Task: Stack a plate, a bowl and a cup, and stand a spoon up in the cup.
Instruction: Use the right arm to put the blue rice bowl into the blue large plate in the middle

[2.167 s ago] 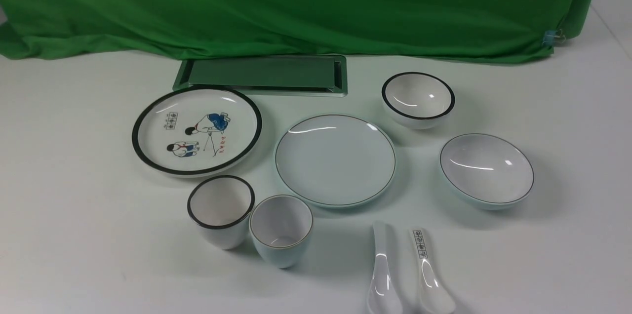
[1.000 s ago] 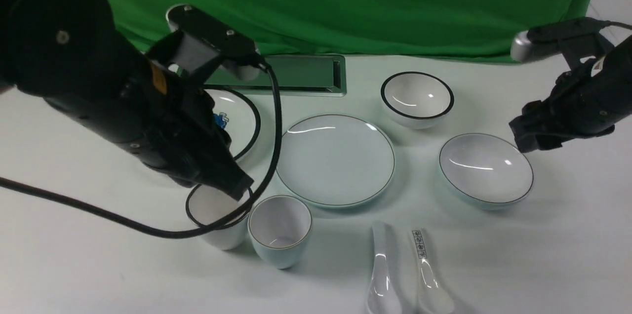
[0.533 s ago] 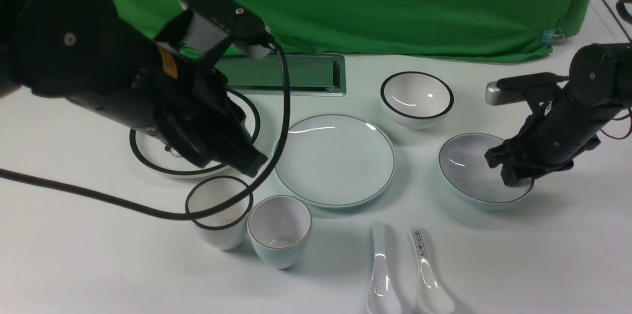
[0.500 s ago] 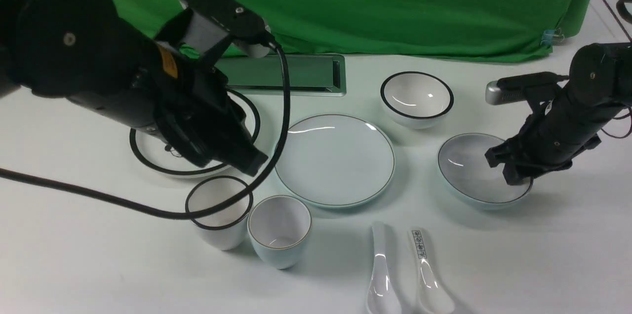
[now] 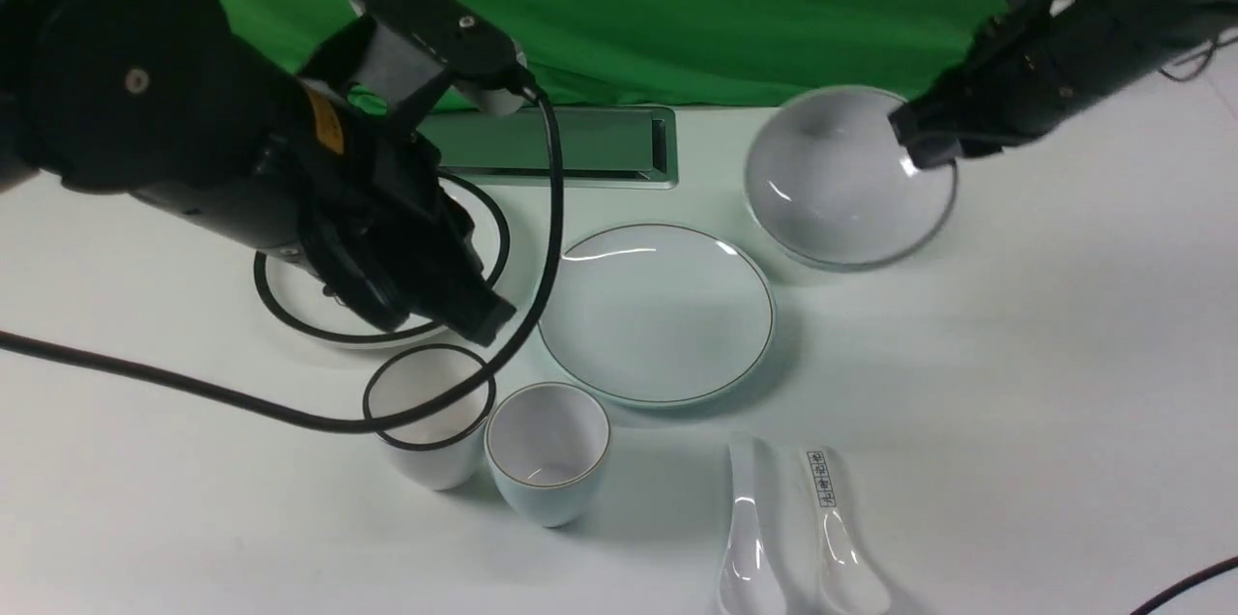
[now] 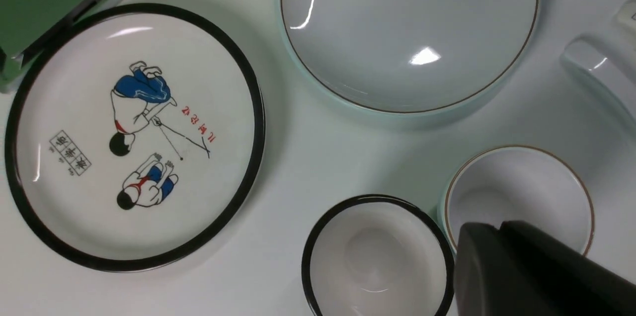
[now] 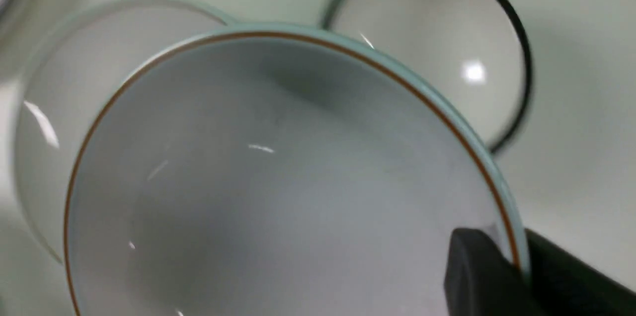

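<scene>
Bowl [image 5: 834, 190] wide, shallow, pale bluish-white, thin dark rim line, tilted.

Brightly, evenly lit from above, with soft faint shadows on the white table [image 5: 1064, 402] at the near right of each dish. Thin white glare streaks across the plate [image 5: 658, 315]. Motion-smeared bowl [image 5: 841, 180] at far right, sharper against a blurred background in the right wrist view.

The bowl [image 5: 832, 190] aloft in right pincer [image 5: 919, 148]

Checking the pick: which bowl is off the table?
The wide thin-rimmed bowl, clamped at its rim by the right pincer; the black-rimmed bowl rests on the table.
</scene>
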You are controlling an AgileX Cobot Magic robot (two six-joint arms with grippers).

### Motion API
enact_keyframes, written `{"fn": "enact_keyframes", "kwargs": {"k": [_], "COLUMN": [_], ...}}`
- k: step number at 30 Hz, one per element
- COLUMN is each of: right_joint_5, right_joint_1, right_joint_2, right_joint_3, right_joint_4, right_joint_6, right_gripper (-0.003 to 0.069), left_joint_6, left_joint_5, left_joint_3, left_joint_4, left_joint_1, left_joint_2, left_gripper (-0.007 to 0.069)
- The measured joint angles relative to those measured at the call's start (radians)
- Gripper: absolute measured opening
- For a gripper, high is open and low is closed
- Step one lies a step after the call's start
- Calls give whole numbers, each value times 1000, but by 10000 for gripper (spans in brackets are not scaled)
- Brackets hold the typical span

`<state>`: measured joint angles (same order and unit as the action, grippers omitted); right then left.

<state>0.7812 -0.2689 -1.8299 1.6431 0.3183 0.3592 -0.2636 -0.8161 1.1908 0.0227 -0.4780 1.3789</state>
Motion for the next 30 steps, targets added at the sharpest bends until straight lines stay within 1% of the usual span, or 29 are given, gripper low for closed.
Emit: {"fn": "enact_keyframes", "kwargs": {"k": [2,3,5,8,16,23,25,26,28,30], "right_joint_5": [0,0,0,6,10,14,19,22,34,58], "right_joint_1": [-53,-58,-117,-146,-145,-145,-143,-142,-141,-139], "right_joint_2": [-34,-34,-112,-187,-359,-406,-411,-411,-411,-408], "right_joint_3": [53,53,107,143,244,257,258,261,263,264], "right_joint_4": [16,16,21,22,13,14,19,19,18,17], "right_joint_6": [4,4,5,-2,-63,-100,-102,-102,-102,-102], "right_gripper": [68,68,68,68,68,74,92,114,179,269], "left_joint_6": [0,0,0,0,0,0,0,0,1,4], "left_joint_5": [1,1,-6,-26,-40,26,39,43,45,42], "left_joint_3": [0,0,0,0,0,0,0,0,0,0], "left_joint_4": [-2,-2,-2,-2,-2,1,1,1,1,10], "left_joint_1": [0,0,0,0,0,0,0,0,0,0], "left_joint_2": [0,0,0,0,0,0,0,0,0,0], "left_gripper": [-28,-28,-28,-28,-28,-28,-28,-28,-27,-19]}}
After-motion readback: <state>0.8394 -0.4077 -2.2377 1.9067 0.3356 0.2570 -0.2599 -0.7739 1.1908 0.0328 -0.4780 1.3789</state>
